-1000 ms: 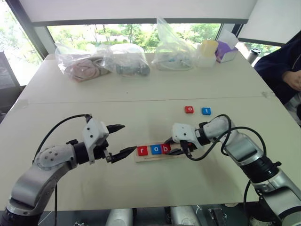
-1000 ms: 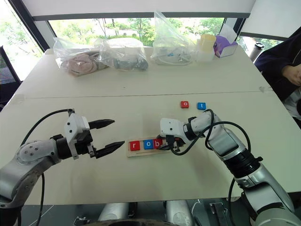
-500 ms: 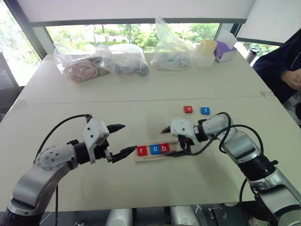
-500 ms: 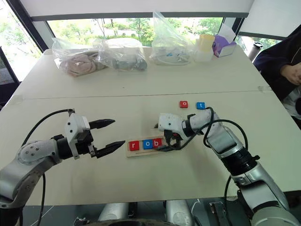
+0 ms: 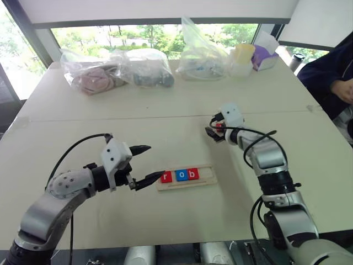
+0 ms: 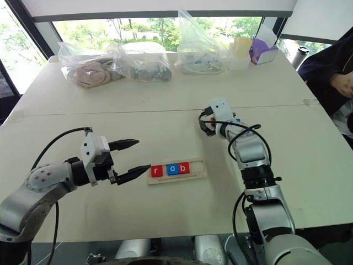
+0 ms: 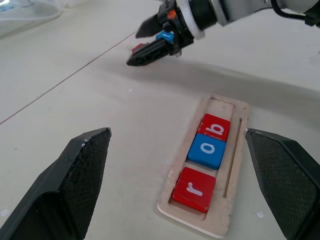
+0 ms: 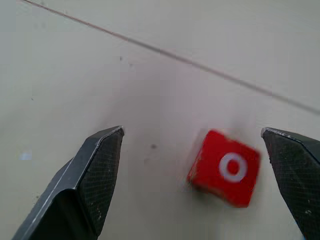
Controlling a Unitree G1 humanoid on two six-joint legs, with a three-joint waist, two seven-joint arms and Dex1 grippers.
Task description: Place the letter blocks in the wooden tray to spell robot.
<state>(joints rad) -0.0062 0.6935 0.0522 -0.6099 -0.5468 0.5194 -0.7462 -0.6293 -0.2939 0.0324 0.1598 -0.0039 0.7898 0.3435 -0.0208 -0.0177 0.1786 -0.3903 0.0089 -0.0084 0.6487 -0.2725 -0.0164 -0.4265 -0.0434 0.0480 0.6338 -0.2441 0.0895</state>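
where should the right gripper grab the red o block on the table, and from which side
Grip the red o block across two opposite side edges, coming down from above. It lies flat on the table with bare surface around it, so only its thin sides offer purchase. The right gripper is open, and the block sits between its fingers, off-centre toward one.

A wide pale table [image 5: 165,105] with a seam across it fills the room's centre, with clear plastic bags [image 5: 118,70] and a purple tissue box [image 5: 265,58] toward twelve o'clock beneath bright windows [image 5: 149,34] showing green trees.
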